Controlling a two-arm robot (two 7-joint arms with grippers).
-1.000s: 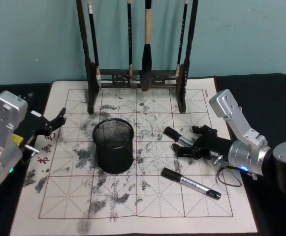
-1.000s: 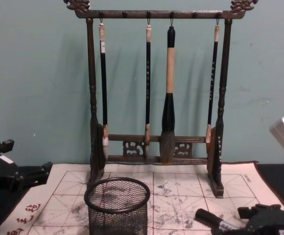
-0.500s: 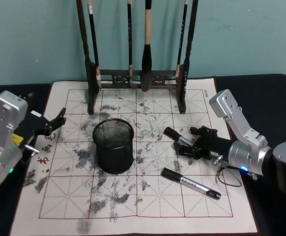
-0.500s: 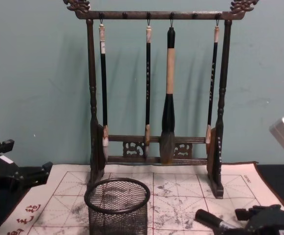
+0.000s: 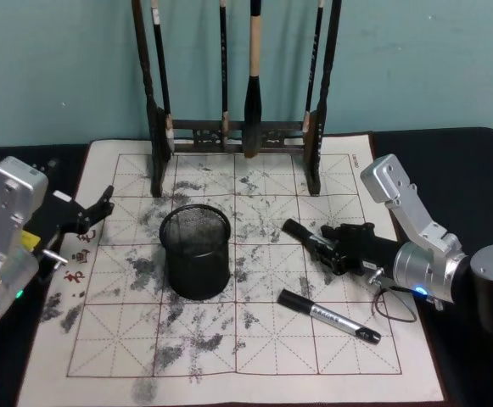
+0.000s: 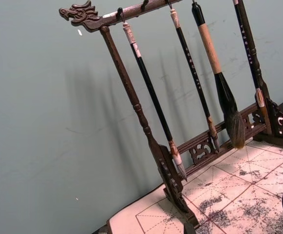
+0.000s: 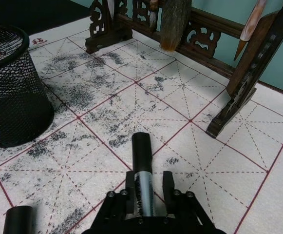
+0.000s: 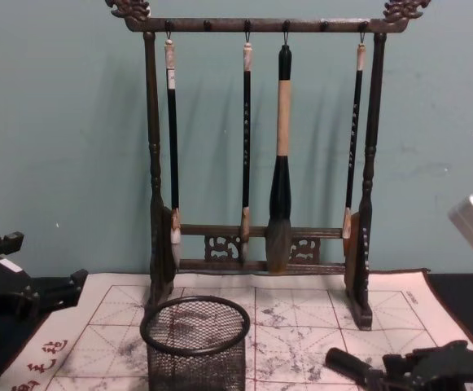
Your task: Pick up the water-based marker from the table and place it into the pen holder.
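Right gripper (image 5: 324, 248) narrowed onto the water-based marker (image 5: 296, 231), which lies flat on the calligraphy mat (image 5: 254, 360) right of the pen holder (image 5: 196, 253). Marker's long axis runs diagonally, free end pointing back-left toward the holder. Left gripper (image 5: 104, 206) parked at the mat's left edge, fingers apart.

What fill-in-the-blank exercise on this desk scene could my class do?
___ brushes hang on the rack.
___ markers lie on the mat.
The holder is ___.
The right gripper is at one ___; the left gripper idles at the mat's left edge.
Missing: four; two; empty; marker.
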